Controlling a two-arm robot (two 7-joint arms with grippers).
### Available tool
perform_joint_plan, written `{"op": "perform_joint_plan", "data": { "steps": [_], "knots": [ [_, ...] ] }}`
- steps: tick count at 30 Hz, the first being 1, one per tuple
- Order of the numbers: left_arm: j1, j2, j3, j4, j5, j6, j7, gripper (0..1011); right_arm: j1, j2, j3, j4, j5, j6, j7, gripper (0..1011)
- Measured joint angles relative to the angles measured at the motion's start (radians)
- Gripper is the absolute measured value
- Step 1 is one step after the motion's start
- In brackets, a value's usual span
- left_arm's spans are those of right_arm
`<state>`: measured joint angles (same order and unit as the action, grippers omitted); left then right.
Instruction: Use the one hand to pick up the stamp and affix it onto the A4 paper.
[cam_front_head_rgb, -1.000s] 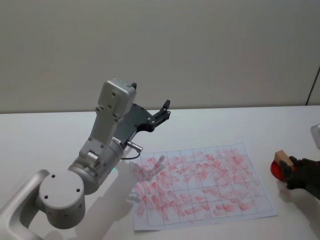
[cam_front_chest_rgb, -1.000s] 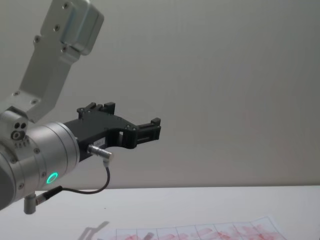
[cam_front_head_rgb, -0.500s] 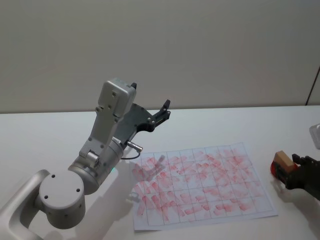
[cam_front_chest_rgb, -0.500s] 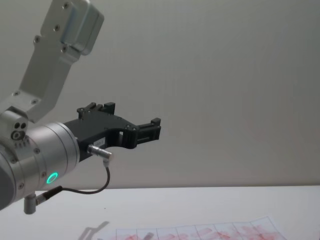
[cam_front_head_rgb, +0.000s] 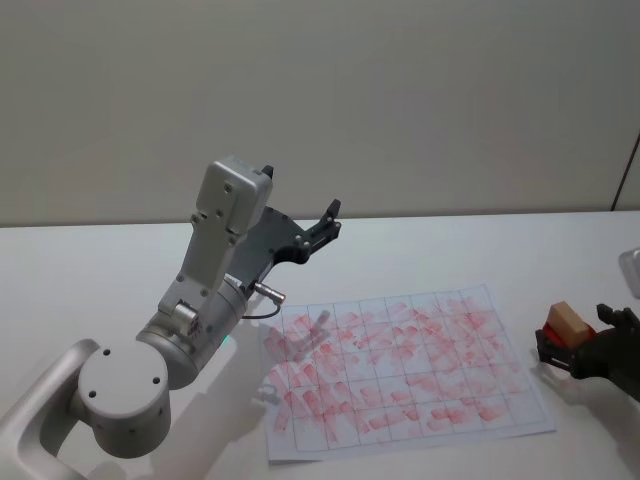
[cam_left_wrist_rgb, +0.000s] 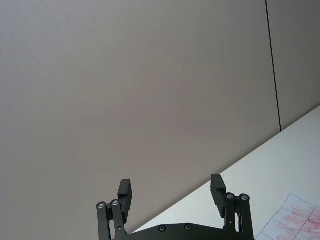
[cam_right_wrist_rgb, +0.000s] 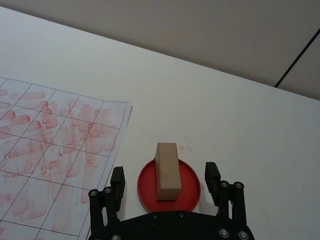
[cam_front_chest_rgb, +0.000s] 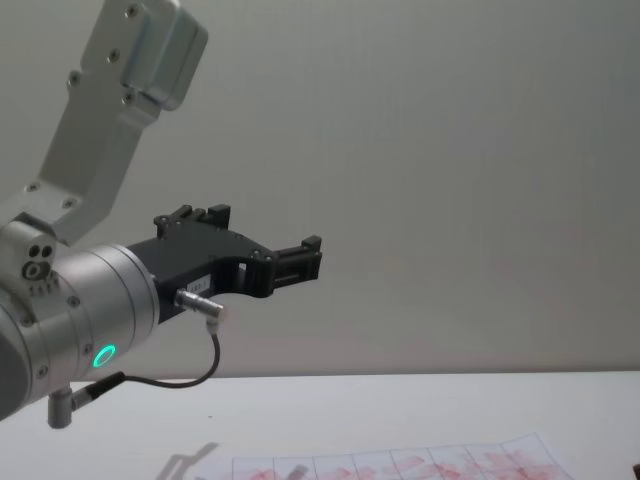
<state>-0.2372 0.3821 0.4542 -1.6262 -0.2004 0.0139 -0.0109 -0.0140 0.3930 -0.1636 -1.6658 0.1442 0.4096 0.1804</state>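
Standing on its red pad (cam_right_wrist_rgb: 169, 186), stamp (cam_right_wrist_rgb: 167, 171) sits between right hand's (cam_right_wrist_rgb: 165, 183) spread, empty fingers (cam_right_wrist_rgb: 117, 180).

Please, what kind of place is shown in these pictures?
Probably a robot test bench, not a home: a bare white table against a plain grey wall, holding a gridded A4 paper covered in repeated red stamp marks, and a wooden stamp on a red ink pad.

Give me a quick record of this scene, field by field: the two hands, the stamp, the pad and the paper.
right hand: open, fingers either side of the stamp, not gripping
left hand: open, raised above the table, parked
stamp: wooden block, upright on the pad
pad: red, round, on the table to the right of the paper
paper: flat on the table, grid of boxes full of red stamp marks
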Motion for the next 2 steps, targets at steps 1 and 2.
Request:
{"op": "perform_joint_plan", "data": {
  "steps": [1,2],
  "knots": [
    [0.0,0.0,0.0,0.0,0.0,0.0,0.0,1001,0.0,0.0,0.0,0.0,0.0,0.0,0.0,982],
    [0.0,0.0,0.0,0.0,0.0,0.0,0.0,1001,0.0,0.0,0.0,0.0,0.0,0.0,0.0,1001]
  ]
}}
